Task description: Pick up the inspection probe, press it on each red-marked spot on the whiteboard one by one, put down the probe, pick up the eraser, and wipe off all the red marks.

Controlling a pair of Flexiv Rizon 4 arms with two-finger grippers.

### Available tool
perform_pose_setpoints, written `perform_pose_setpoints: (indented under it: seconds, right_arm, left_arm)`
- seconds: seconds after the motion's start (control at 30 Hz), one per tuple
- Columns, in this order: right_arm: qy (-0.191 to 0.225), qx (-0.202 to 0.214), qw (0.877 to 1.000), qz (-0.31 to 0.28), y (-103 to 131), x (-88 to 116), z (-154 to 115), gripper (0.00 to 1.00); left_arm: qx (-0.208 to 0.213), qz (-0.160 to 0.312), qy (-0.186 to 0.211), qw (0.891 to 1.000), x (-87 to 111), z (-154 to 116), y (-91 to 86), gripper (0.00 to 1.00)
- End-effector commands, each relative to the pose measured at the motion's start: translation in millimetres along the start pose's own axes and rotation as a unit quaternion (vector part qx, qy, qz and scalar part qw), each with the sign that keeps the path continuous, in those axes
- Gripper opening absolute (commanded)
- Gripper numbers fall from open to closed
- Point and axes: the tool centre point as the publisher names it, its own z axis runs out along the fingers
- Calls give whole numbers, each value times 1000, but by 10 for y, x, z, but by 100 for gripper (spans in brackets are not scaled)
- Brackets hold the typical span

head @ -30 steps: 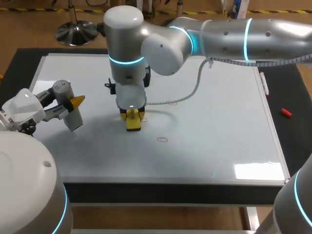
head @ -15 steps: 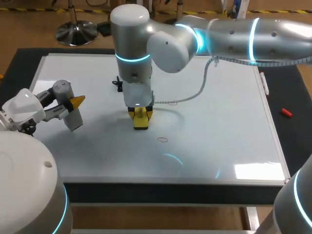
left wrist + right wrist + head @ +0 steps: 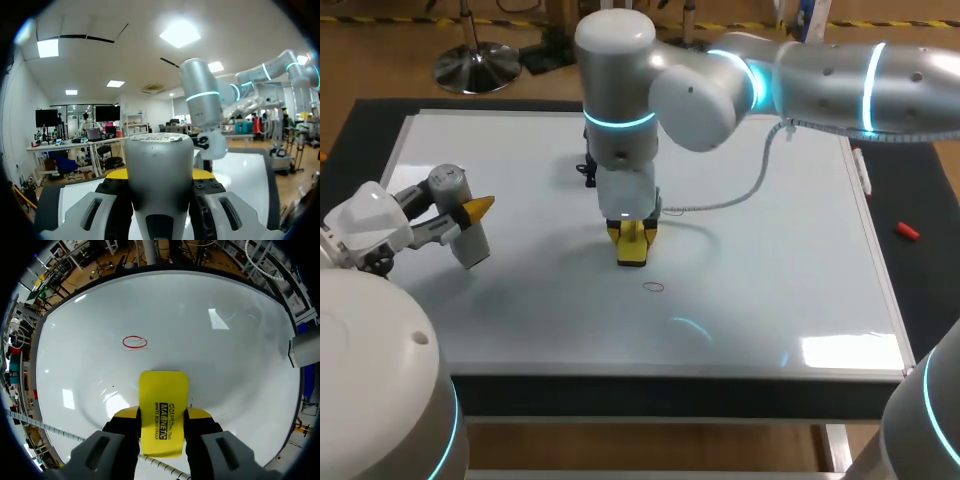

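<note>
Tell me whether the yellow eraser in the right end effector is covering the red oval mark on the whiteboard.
No, the red oval mark lies ahead of the yellow rectangular eraser, with bare whiteboard between them.

Your whiteboard (image 3: 770, 260) is glossy and smooth, mirroring the ceiling lights. The eraser (image 3: 163, 400) looks like smooth yellow plastic, the probe (image 3: 159, 170) satin grey; the table (image 3: 926, 290) around the board is matt black.

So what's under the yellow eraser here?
Only bare whiteboard shows around the eraser, which is held in the right gripper. Whatever lies beneath it is covered. One red circle sits uncovered ahead of it.
</note>
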Motion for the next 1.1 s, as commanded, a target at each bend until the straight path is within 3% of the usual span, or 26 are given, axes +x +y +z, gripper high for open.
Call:
perform_pose_setpoints:
  seconds: [0.03,0.23,0.4,0.8,1.1]
  right_arm:
    - [-1,-1,1000,1,21,79,-111,0]
    - [-15,5,1000,26,-38,249,-294,0]
    - [-25,13,997,69,-154,530,-397,0]
    - [-45,24,978,201,-365,1468,-510,0]
    - [-48,18,955,293,-385,2150,-448,0]
  left_arm:
    - [1,1,-2,1000,6,8,-3,0]
    - [1,1,-2,1000,6,8,-3,0]
    - [1,1,-2,1000,6,8,-3,0]
    - [1,1,-2,1000,6,8,-3,0]
    - [1,1,-2,1000,6,8,-3,0]
